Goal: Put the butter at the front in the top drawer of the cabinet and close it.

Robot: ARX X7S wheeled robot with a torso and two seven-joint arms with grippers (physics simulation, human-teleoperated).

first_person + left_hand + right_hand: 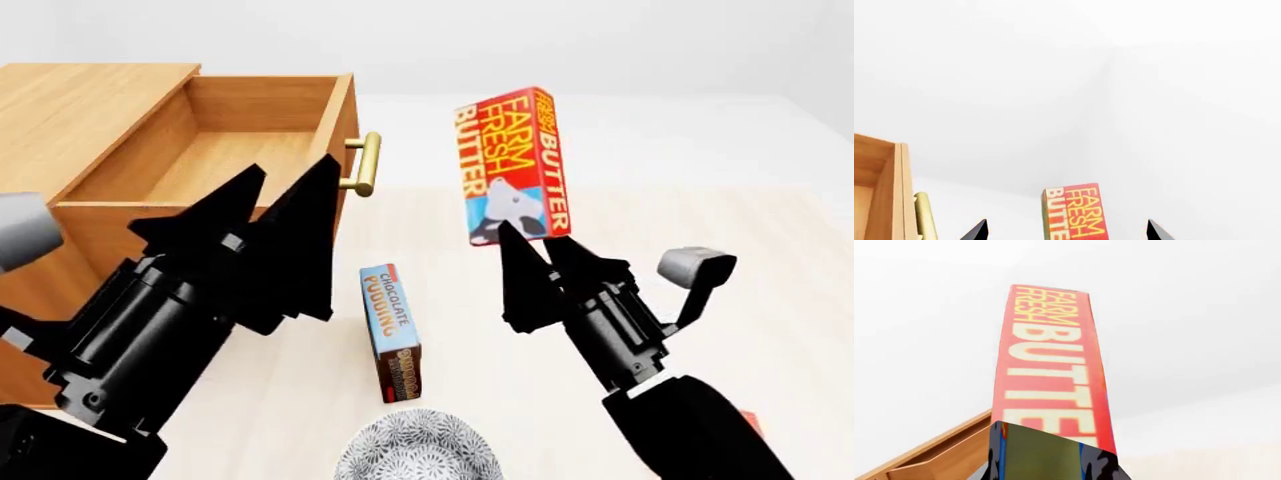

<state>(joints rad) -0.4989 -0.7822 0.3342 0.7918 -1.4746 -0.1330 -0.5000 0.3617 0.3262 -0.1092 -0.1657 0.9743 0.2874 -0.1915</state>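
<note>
While raised, right tool grips butter upright.

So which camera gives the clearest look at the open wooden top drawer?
The head view: the orange-brown wooden top drawer shows pulled out, its inside and brass bar handle visible. The left wrist view catches only a drawer corner and the handle; the right wrist view shows just an edge behind the red butter carton.

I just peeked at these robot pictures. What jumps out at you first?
The bright red butter carton, held up on end in the air by the right claw. To its left, the top drawer of the big wooden cabinet stands open, and the left claw hangs open in front of it.
</note>
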